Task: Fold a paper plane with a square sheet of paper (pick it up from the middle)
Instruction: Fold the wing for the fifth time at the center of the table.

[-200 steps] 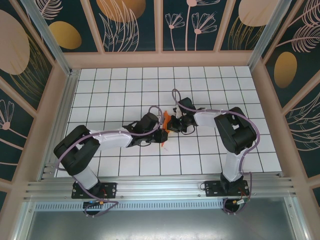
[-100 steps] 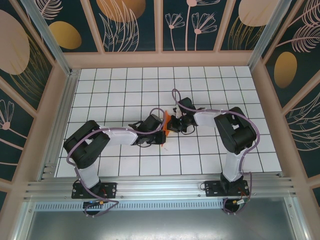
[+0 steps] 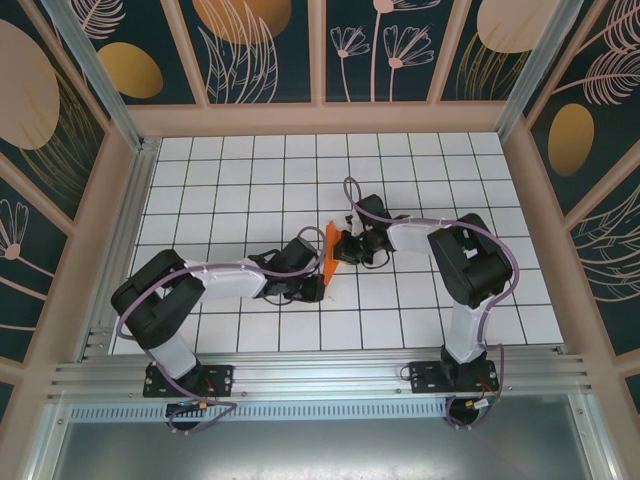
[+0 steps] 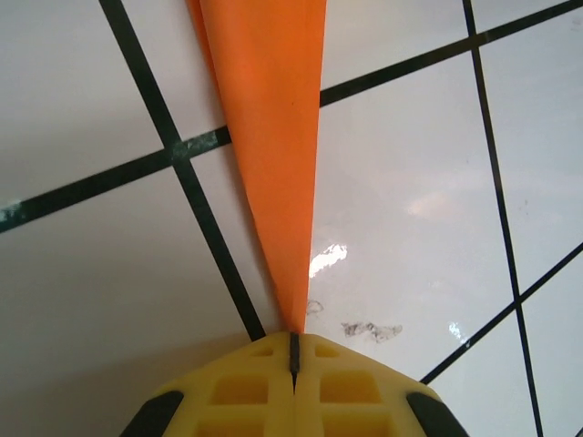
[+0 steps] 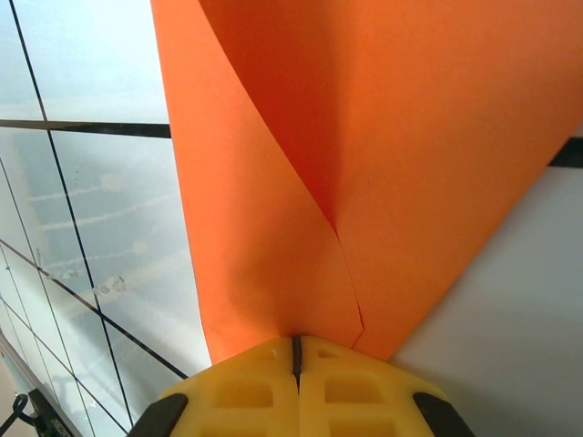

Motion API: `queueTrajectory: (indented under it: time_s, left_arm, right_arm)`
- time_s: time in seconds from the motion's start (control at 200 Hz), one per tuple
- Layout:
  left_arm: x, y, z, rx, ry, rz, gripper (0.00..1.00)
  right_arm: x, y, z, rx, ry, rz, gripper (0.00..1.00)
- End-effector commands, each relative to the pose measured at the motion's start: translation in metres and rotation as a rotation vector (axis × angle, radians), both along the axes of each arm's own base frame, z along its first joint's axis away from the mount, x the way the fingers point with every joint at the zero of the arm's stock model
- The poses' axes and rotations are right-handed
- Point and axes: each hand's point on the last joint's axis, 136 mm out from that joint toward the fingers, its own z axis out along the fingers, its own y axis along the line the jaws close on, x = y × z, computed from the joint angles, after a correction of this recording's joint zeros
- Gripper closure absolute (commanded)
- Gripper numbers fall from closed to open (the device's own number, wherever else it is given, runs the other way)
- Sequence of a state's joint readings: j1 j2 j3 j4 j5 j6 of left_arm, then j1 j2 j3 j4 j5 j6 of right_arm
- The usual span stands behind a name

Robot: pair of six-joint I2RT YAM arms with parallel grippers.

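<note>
One plane of bright orange paper sits over the middle of the desk, seen almost edge-on from above as a thin strip running from the desk's far side toward its near edge. In the left wrist view the plane is a long narrow wedge that tapers to a sharp point, with a second layer showing as a thin edge along one side. In the right wrist view the plane is broad and layered, one flap curling over another, with a crease running down to the fingers.

Both pairs of fingers are pressed together on the paper. The left fingers, yellow and ribbed, meet at a closed seam with the plane's pointed end, the one toward the desk's near edge, pinched in it. The right fingers are likewise closed flat, gripping the plane's edge on the side toward the desk's right edge, where the layers overlap.
</note>
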State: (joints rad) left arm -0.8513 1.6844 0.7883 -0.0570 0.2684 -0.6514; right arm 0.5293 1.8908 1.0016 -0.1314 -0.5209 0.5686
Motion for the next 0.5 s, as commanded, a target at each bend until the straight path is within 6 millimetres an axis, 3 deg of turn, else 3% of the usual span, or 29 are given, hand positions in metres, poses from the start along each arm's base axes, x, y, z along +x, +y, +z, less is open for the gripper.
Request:
queueTrajectory:
  time_s: [0.0, 0.095, 0.24, 0.495]
  left_arm:
    - [-0.003, 0.004, 0.011, 0.005, -0.018, 0.001, 0.96]
    - [0.021, -0.002, 0.034, -0.061, -0.091, 0.117, 0.94]
    - [0.042, -0.015, 0.052, -0.183, -0.116, 0.256, 0.95]
    - [0.059, -0.025, 0.033, -0.162, -0.094, 0.317, 0.98]
  right_arm:
    - [-0.025, -0.043, -0.070, -0.251, 0.124, -0.065, 0.97]
    - [-0.026, -0.043, -0.069, -0.250, 0.125, -0.065, 0.97]
    - [-0.026, -0.042, -0.068, -0.244, 0.123, -0.064, 0.97]
    - [-0.025, -0.040, -0.066, -0.233, 0.119, -0.061, 0.98]
